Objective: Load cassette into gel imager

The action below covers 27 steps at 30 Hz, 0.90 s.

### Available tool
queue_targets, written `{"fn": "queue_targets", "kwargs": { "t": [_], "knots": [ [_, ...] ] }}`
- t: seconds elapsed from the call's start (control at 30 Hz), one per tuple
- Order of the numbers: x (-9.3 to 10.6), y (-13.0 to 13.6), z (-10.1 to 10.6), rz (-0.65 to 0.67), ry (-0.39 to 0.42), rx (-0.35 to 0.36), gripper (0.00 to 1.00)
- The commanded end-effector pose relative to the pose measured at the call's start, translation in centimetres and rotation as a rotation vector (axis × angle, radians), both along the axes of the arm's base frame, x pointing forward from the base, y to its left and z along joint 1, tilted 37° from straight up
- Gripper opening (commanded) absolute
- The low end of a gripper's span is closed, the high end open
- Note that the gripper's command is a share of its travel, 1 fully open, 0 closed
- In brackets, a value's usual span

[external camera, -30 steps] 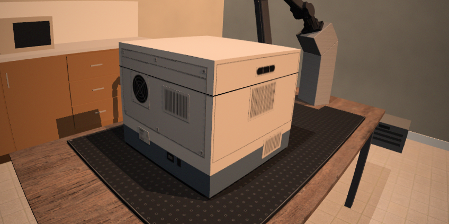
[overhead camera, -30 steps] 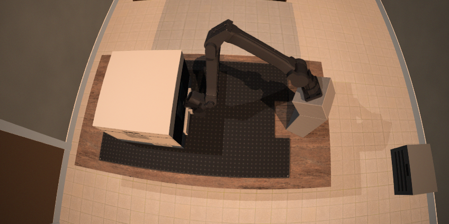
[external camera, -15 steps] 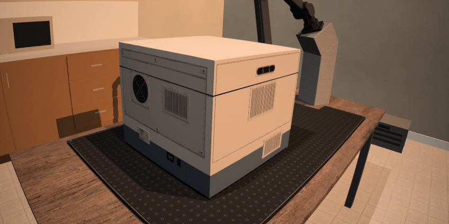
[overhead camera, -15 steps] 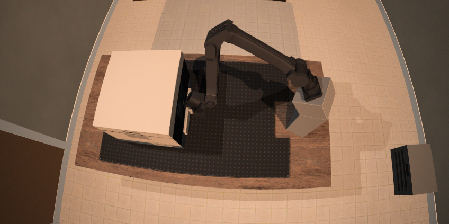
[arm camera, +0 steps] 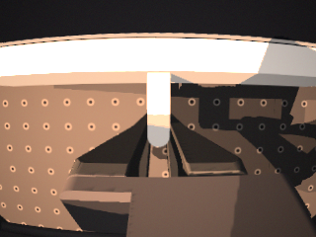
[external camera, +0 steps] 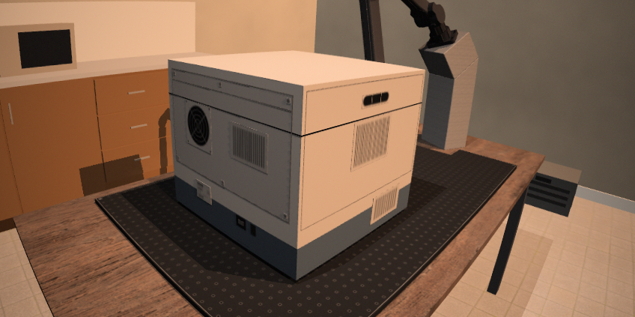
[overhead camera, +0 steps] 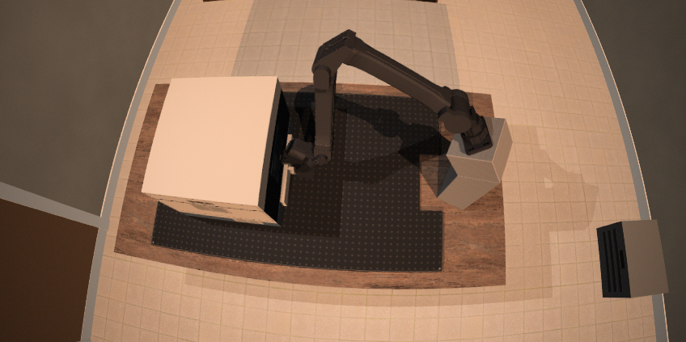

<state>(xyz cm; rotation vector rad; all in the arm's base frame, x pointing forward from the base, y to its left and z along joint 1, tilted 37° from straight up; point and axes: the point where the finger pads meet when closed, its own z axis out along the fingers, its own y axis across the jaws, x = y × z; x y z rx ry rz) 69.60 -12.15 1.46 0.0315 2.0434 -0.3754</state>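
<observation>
the fingers pinch the pale drawer handle (arm camera: 158, 115) at the imager's (overhead camera: 211, 141) front.

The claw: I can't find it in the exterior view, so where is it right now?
In the top view the claw is low at the front of the imager IM, shut on the drawer handle, above the dotted mat. IM hides it from the exterior camera.

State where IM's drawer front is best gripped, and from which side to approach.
Grip the narrow pale tab that juts from the middle of the drawer's pale front bar, coming straight down from above. It is slim enough for nearly closed jaws, and the gripper is shut on it now.
</observation>
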Motion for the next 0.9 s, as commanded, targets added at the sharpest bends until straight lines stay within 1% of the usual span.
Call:
{"fn": "queue_targets", "kwargs": {
  "t": [0.0, 0.53, 0.77, 0.8, 0.83, 0.87],
  "knots": [
    [1.5, 0.4, 0.5, 0.01, -0.03, 0.0, 0.06],
    [1.5, 0.4, 0.5, 0.01, -0.03, 0.0, 0.06],
    [1.0, 0.0, 0.2, 0.006, -0.035, -0.002, 0.06],
    [0.4, 0.0, -0.4, 0.005, -0.024, 0.0, 0.06],
    [1.0, 0.0, 0.2, 0.006, -0.035, -0.002, 0.26],
    [1.0, 0.0, 0.2, 0.005, -0.036, -0.002, 0.26]
  ]
}}
